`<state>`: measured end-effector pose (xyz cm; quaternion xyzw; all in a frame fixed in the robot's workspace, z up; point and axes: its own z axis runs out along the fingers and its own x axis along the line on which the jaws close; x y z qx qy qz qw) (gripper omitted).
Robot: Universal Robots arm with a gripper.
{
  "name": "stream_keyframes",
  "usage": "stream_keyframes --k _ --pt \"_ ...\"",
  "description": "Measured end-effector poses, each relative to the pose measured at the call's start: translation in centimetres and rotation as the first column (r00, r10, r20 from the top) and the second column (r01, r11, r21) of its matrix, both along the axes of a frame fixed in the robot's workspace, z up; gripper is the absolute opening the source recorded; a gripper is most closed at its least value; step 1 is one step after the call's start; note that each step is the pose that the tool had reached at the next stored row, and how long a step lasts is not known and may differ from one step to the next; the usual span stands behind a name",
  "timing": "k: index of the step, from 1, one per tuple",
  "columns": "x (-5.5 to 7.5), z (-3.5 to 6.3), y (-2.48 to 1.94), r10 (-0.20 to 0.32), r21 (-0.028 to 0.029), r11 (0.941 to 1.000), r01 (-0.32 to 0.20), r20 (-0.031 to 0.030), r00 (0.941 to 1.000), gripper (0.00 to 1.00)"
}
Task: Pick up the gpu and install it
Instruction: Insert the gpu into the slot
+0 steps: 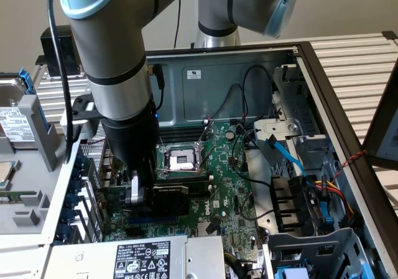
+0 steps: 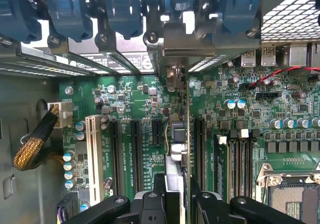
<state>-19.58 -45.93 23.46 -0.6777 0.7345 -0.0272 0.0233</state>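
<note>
The gpu (image 1: 169, 196) stands on its edge over the green motherboard (image 1: 230, 186), inside the open computer case. Its black shroud faces away from the CPU socket. My gripper (image 1: 138, 195) is shut on the middle of the card. In the wrist view the gpu (image 2: 178, 134) shows edge-on as a thin upright board running from between my black fingers (image 2: 150, 206) toward its silver bracket (image 2: 175, 39). It stands in line with a black expansion slot. My gripper (image 2: 176, 199) clamps it from both sides. How deep the card sits in the slot is hidden.
The empty CPU socket (image 1: 180, 160) lies just beyond the card. A power supply (image 1: 137, 257) sits at the near edge, and a drive cage with blue and coloured cables (image 1: 305, 198) is on the exterior view's right. Blue retention clips (image 2: 120, 9), a white slot (image 2: 91, 154) and a braided cable (image 2: 32, 149) flank the card.
</note>
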Motion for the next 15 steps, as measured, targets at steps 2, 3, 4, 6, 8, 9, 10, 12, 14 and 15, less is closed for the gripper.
stream_keyframes --k 2,3,4,6,8,9,10,12,14,15 --pt "-0.01 0.00 0.00 0.000 0.0000 1.0000 0.000 0.0007 1.0000 0.28" --pt "-0.02 0.00 0.00 0.000 0.0000 1.0000 0.000 0.0013 1.0000 0.28" --pt "-0.02 0.00 0.00 0.000 0.0001 1.0000 0.000 0.0020 1.0000 0.28" --pt "-0.03 0.00 0.00 0.000 0.0000 1.0000 0.000 0.0031 1.0000 0.28" --pt "-0.03 0.00 0.00 0.000 0.0000 1.0000 0.000 0.0040 1.0000 0.28" --pt "-0.04 0.00 0.00 0.000 0.0000 1.0000 0.000 0.0044 1.0000 0.28" --pt "-0.04 0.00 0.00 0.000 0.0000 1.0000 0.000 0.0049 1.0000 0.28" --pt "-0.06 -0.01 0.02 0.000 0.0000 1.0000 0.000 0.0054 1.0000 0.28" --pt "-0.10 -0.01 0.03 0.000 0.0001 1.0000 0.000 0.0057 1.0000 0.28" --pt "-0.11 -0.01 0.03 0.000 0.0001 1.0000 0.000 0.0056 1.0000 0.28"
